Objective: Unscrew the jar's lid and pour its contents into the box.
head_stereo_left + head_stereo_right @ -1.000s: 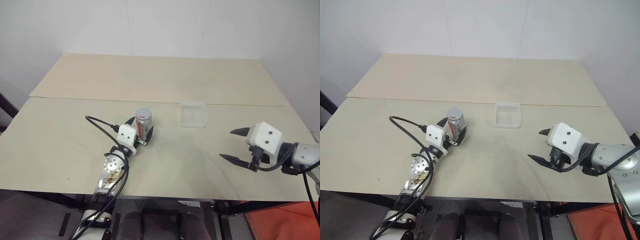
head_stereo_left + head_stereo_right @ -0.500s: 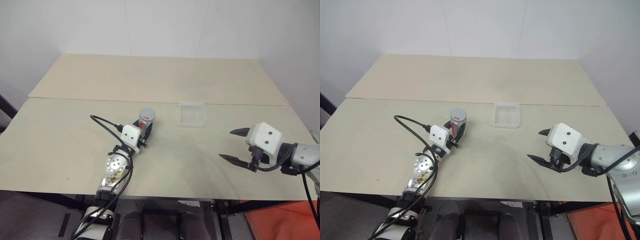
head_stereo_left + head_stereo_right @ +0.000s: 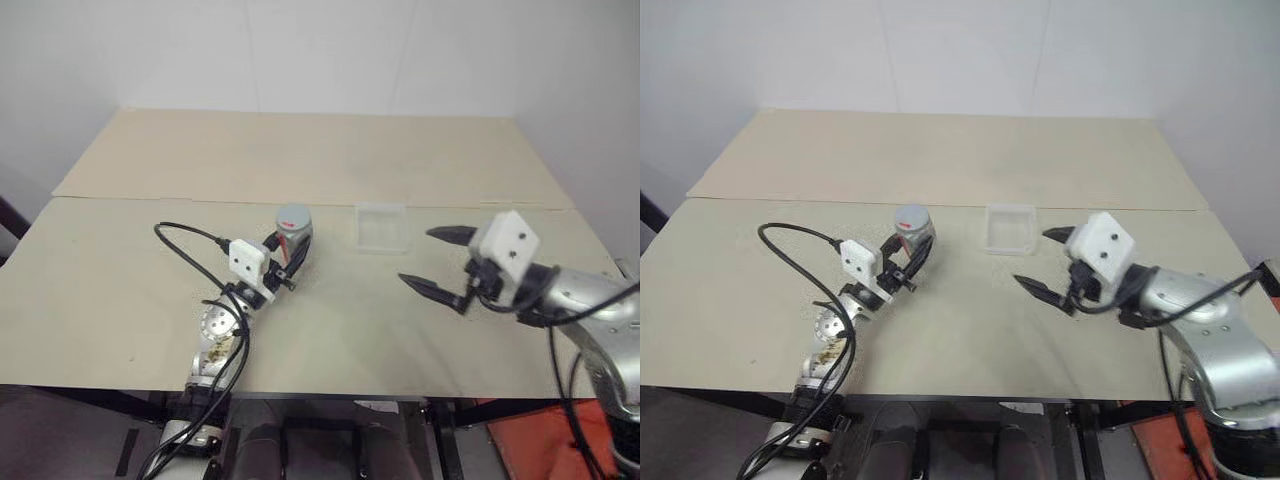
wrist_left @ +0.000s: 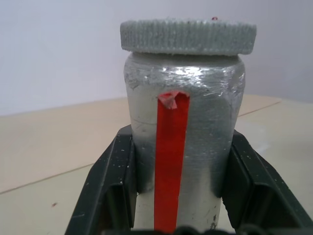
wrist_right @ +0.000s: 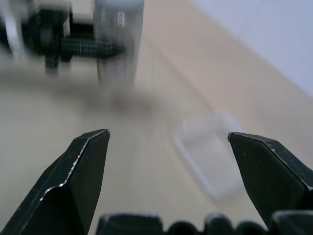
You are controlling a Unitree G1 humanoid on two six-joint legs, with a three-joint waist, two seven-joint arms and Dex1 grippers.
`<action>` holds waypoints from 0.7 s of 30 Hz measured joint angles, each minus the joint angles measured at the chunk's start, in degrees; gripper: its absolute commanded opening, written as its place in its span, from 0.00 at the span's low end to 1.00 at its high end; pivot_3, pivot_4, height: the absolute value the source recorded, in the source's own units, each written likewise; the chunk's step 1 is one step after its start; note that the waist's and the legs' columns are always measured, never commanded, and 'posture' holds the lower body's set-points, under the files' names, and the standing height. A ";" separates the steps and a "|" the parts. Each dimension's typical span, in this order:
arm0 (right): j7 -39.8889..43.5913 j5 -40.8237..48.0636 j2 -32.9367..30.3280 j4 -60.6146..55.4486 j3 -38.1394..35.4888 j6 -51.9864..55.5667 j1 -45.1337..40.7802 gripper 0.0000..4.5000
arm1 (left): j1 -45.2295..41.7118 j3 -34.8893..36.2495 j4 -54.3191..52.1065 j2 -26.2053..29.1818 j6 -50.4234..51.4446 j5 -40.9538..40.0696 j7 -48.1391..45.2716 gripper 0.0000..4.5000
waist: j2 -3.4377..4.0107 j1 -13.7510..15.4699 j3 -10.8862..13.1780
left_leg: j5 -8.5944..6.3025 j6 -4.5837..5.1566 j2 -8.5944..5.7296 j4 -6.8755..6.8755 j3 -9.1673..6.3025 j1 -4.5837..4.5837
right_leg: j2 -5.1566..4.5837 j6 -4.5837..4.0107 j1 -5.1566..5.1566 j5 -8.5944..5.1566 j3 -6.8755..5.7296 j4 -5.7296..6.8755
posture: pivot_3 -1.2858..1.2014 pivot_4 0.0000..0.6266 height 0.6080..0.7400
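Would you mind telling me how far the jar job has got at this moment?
Done: the left claw is shut on the jar, gripping its sides. In hand: the right claw is open to the right of the box, pointing toward the jar. Left: the lid is on the jar, so unscrewing and pouring into the box, which looks empty, remain.

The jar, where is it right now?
In the left eye view the jar sits left of centre over the table, clamped between the left gripper fingers, lid on; the box lies just to its right.
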 measured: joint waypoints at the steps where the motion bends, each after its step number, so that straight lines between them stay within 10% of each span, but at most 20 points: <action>1: -1.37 0.47 2.08 -0.47 1.74 0.92 -1.03 1.00 | 0.29 -0.18 -0.74 0.03 0.79 -0.29 -0.34 0.43 | 0.00 0.00 0.00 | 0.00 0.00 0.00 0.00 -0.01 -0.01 | 0.00 0.00 0.00 0.00 0.00 0.00 | 0.52 0.24 1.00; 21: -14.60 -2.72 20.25 4.45 15.56 3.43 -11.60 1.00 | 1.84 -2.11 -4.88 1.32 2.68 0.85 -4.19 0.43 | 0.03 -0.01 -0.02 | 0.00 0.01 0.00 0.00 -0.01 -0.09 | -0.01 -0.01 -0.08 0.01 -0.04 0.01 | 0.52 0.24 1.00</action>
